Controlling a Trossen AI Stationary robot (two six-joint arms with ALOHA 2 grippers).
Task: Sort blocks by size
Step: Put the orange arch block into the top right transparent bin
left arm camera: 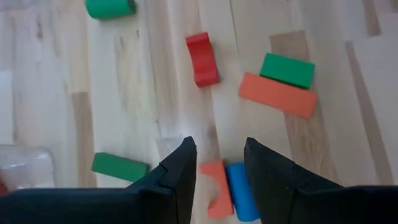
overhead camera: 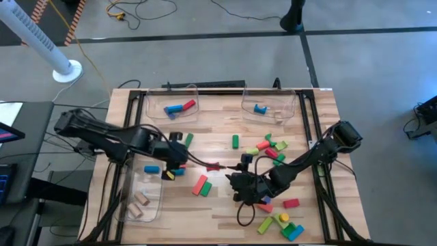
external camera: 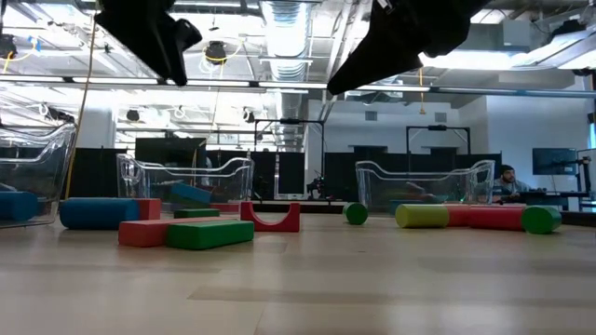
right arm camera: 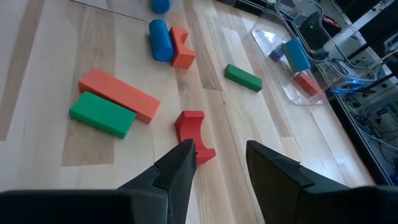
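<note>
Nearest the front edge of the tabletop (overhead camera: 218, 225), a clear bin (overhead camera: 140, 198) with plain wood blocks (overhead camera: 140, 203) at left and a cluster of green, yellow and blue blocks (overhead camera: 280, 224) at right. Just beyond, right gripper (right arm camera: 221, 163) above mid-table, fingers (right arm camera: 177, 168) spread and empty, with a red arch block (right arm camera: 194, 134) just ahead of the tips. Beside it, flat and touching: a red bar (right arm camera: 118, 93) and green bar (right arm camera: 102, 114). Left gripper (left arm camera: 219, 160) over the left-centre, fingers (left arm camera: 180, 171) parted, holding nothing, above an orange arch (left arm camera: 216, 186) and blue cylinder (left arm camera: 241, 190) lying side by side. Loose blocks (overhead camera: 270, 147) scattered mid-right. Farthest back, two clear bins (overhead camera: 171, 102) holding blue and red pieces.
</note>
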